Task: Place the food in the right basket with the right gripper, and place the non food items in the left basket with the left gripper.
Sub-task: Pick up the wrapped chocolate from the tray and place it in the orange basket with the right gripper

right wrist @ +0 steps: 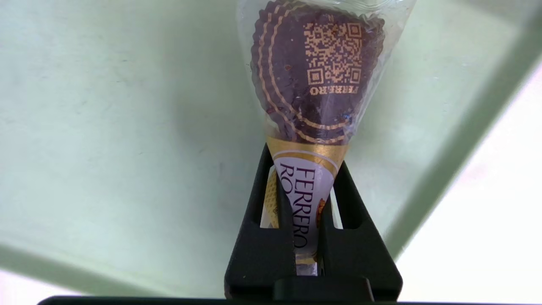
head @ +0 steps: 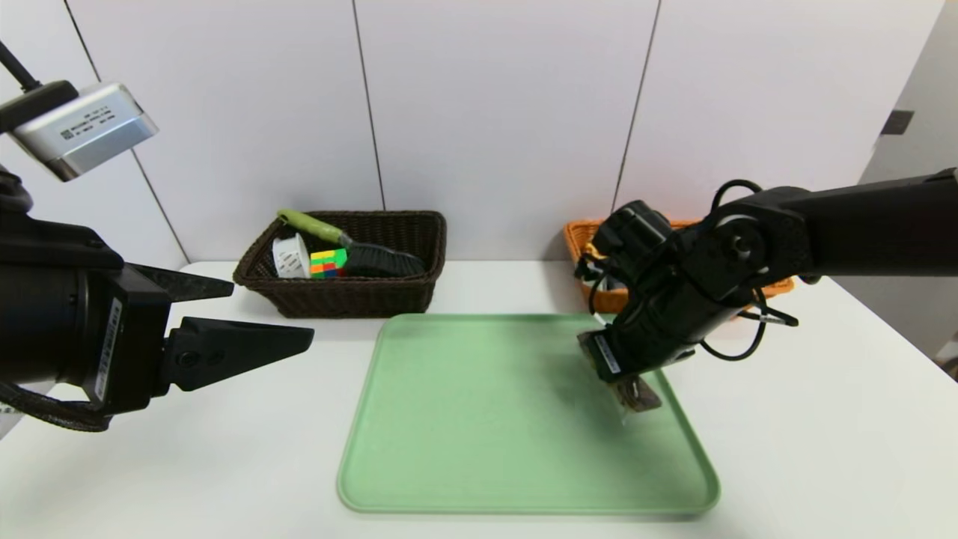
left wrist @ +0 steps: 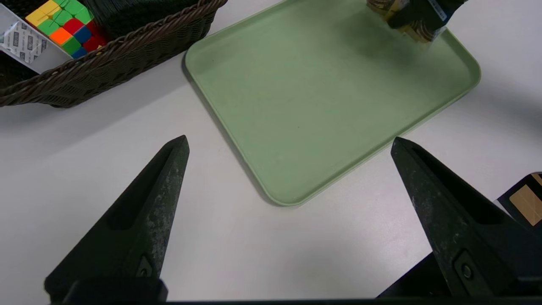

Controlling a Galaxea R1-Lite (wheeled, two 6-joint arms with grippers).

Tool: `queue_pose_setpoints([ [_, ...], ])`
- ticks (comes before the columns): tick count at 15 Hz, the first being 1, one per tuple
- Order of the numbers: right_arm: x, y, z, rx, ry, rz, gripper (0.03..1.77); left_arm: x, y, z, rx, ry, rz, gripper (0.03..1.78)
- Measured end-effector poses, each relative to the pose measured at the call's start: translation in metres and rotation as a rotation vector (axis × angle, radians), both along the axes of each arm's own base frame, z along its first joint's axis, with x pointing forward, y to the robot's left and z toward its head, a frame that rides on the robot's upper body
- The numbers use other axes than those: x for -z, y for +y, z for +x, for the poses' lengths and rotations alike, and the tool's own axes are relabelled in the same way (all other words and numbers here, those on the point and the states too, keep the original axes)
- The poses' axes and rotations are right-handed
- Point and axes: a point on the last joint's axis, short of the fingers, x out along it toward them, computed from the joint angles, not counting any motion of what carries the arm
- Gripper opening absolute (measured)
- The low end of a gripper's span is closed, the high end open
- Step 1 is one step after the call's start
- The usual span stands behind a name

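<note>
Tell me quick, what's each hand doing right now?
Right hand shut on clear-wrapped brown chocolate snack over green plastic tray. Left hand open, idle. Nothing blocking.

A white table (head: 823,449) fills the near scene, its top smooth and matte, with soft shadows lying across it under even light. Behind its far edge stands a wall of pale panels (head: 494,112), split by thin dark seams that run from top to bottom and lean slightly. At the far right the wall gives way to a greyer surface (head: 917,150) carrying a small dark plate (head: 897,122), possibly a switch or a bracket.
</note>
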Motion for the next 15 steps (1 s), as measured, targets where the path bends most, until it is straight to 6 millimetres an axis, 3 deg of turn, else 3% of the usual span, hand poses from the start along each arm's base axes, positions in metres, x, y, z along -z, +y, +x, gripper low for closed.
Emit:
queue_pose_setpoints([
  [5,-0.057,-0.018,-0.020,-0.077,-0.191,0.070,0.19,-0.001,0.001,-0.001,-0.001,-0.002,-0.004,1.69],
  [9,-0.103,-0.050,-0.027,-0.163,-0.461,0.038,0.19,-0.002,0.003,-0.002,-0.007,-0.007,-0.008,1.69],
  [12,-0.121,-0.074,-0.020,-0.244,-0.641,-0.088,0.19,-0.002,0.004,-0.004,-0.007,-0.012,-0.010,1.69],
  [15,-0.125,-0.095,-0.006,-0.357,-0.757,-0.277,0.19,-0.003,0.005,-0.005,-0.008,-0.014,-0.012,1.69],
])
